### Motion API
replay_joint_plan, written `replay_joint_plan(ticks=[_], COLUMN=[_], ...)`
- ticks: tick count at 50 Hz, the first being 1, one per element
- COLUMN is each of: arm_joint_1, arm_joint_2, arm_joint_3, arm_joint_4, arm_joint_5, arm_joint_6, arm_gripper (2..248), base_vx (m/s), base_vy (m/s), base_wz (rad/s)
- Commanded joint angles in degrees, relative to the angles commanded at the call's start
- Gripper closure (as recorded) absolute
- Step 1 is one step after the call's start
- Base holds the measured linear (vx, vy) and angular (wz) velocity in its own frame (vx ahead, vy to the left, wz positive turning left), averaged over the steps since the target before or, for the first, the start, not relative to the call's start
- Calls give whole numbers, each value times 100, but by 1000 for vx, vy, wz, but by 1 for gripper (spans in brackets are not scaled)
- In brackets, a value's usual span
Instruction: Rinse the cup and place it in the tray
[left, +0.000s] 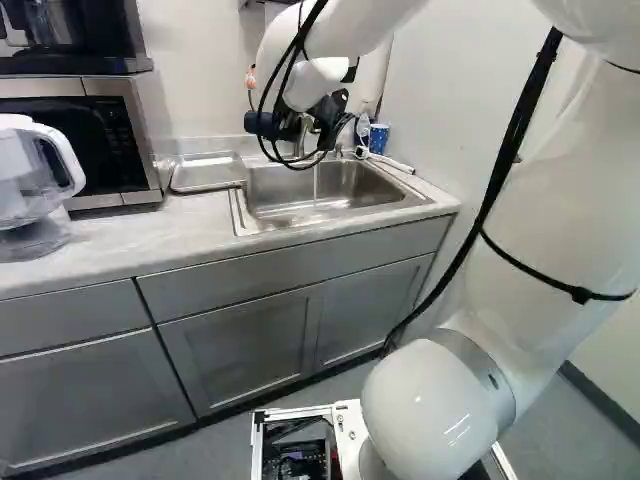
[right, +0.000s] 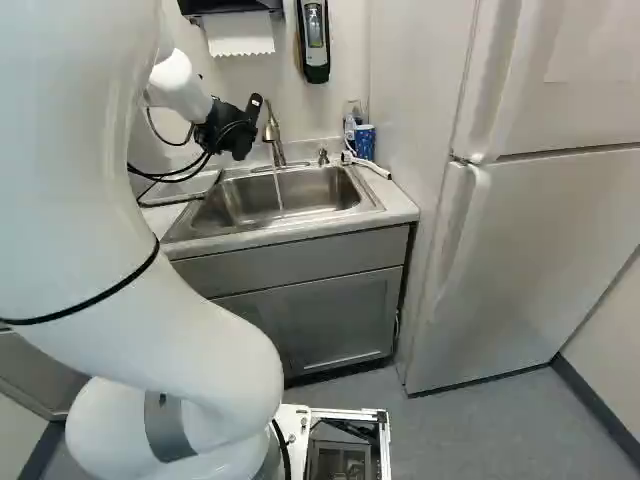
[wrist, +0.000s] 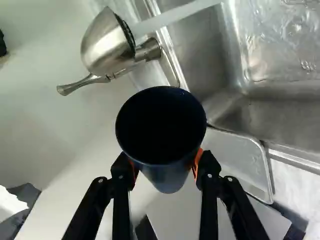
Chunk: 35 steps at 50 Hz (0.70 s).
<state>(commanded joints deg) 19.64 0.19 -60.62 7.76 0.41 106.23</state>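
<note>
Near the steel sink (left: 280, 190), the cup (wrist: 167, 176) is gripped.

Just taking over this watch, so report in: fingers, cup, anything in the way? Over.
Fingers shut on dark blue cup. Cup held up beside faucet, outside the running water. Faucet close by, possibly in the way.

Soft, bright light, pale glints on the steel sink (right: 310, 188) (deep shadow inside the cup (wrist: 162, 132))
</note>
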Motion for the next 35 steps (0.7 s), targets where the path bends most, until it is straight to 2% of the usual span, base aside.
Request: replay_joint_plan(ticks=[35], arm_joint_1=[0], arm_joint_2=[0], arm_joint_3=[0], arm_joint_4=[0], arm_joint_5=[0], arm_joint_6=[-2108], arm_gripper=[127], base_vx=[0], base_vy=[0], base_wz=[0])
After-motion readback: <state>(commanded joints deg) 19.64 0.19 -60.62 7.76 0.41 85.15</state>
